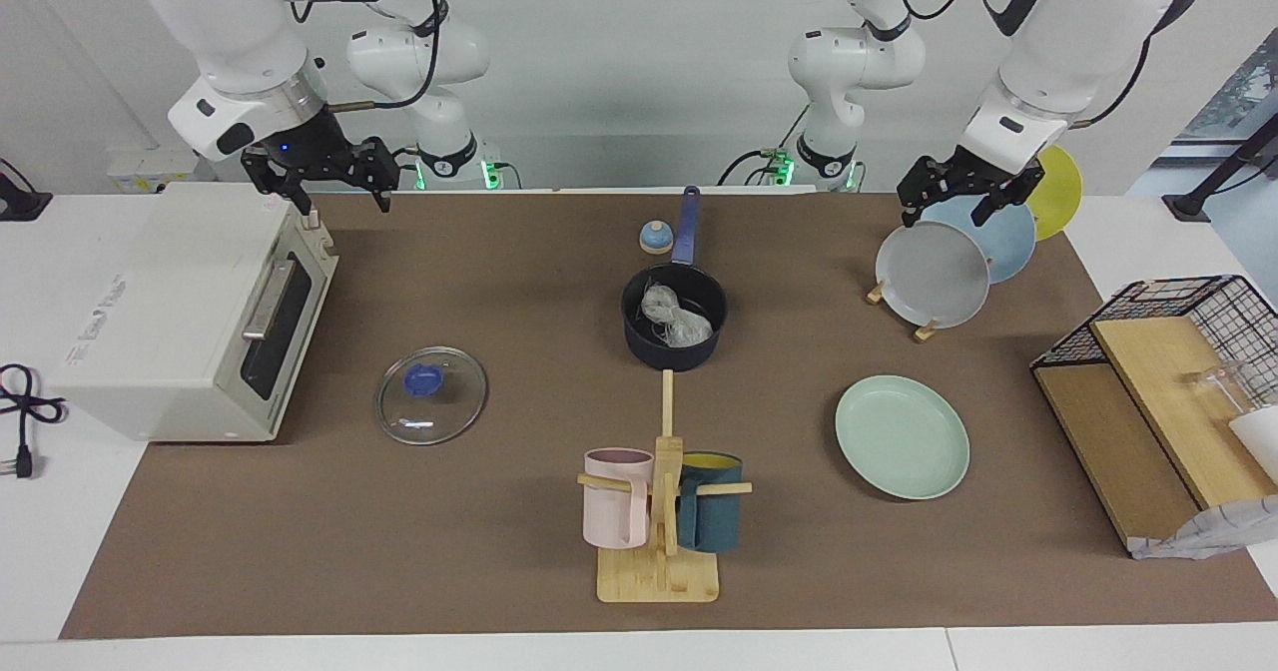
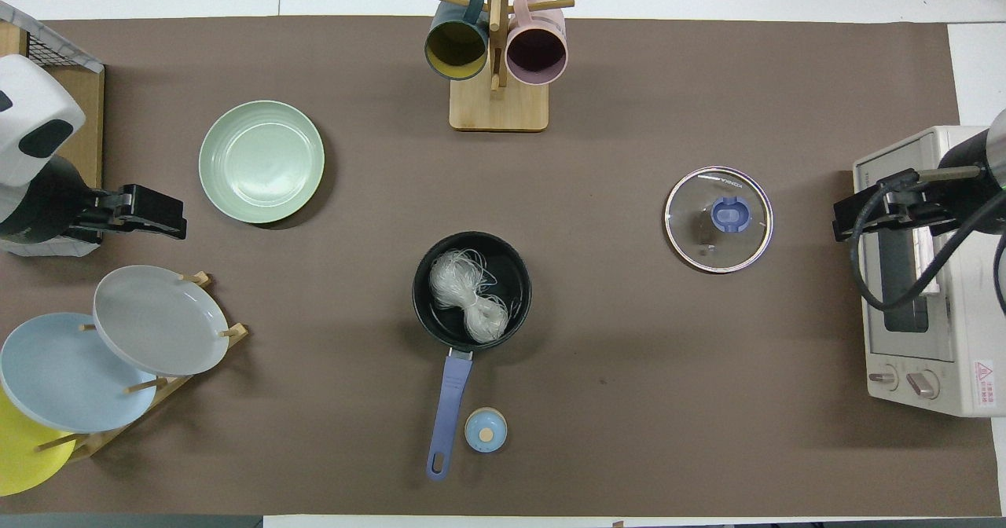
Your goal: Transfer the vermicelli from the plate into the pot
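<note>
Seeing vermicelli lying inside pot, mid-table; I read plate bare, farther from robots, toward left arm's end. Left gripper raised over plate rack, fingers spread, holding nothing. Right gripper raised over toaster oven corner, fingers spread, empty.

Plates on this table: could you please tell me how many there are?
4: the mint-green plate lies flat toward the left arm's end; grey, light-blue and yellow stand on the wooden rack.
</note>
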Robot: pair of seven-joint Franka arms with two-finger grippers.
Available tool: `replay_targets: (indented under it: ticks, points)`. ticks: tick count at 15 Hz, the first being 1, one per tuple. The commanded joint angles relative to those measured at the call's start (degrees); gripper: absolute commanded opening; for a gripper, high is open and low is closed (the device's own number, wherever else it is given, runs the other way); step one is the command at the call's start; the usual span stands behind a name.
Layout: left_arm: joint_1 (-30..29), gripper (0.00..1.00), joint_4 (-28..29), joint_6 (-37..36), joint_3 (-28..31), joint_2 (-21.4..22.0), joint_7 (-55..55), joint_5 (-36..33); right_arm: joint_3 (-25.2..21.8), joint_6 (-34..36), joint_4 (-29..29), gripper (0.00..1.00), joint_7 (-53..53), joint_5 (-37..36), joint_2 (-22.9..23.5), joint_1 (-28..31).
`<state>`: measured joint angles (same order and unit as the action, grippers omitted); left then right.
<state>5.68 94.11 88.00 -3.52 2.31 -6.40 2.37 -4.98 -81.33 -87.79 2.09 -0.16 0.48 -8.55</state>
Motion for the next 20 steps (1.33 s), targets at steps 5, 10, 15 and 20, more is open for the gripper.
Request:
replay_targets:
  ticks: [5, 10, 15, 20]
  points:
    - [0.12, 1.0, 0.11, -0.46, 0.45, 0.5, 0.16, 0.35, 0.5, -0.5, -0.72, 1.0, 1.07, 1.21, -0.83, 0.99]
    - [0.12, 1.0, 0.11, -0.46, 0.45, 0.5, 0.16, 0.35, 0.59, -3.73, -1.85, 1.0, 0.63, 1.3, -1.01, 0.91]
    - [0.12, 1.0, 0.11, -0.46, 0.45, 0.5, 0.16, 0.35, 0.67, -14.62, -8.87, 1.0, 0.46, 2.97, 0.39, 0.38]
    - [0.12, 1.0, 0.11, -0.46, 0.45, 0.5, 0.16, 0.35, 0.76, -27.98, -13.54, 1.0, -1.64, 2.88, 8.11, -0.06]
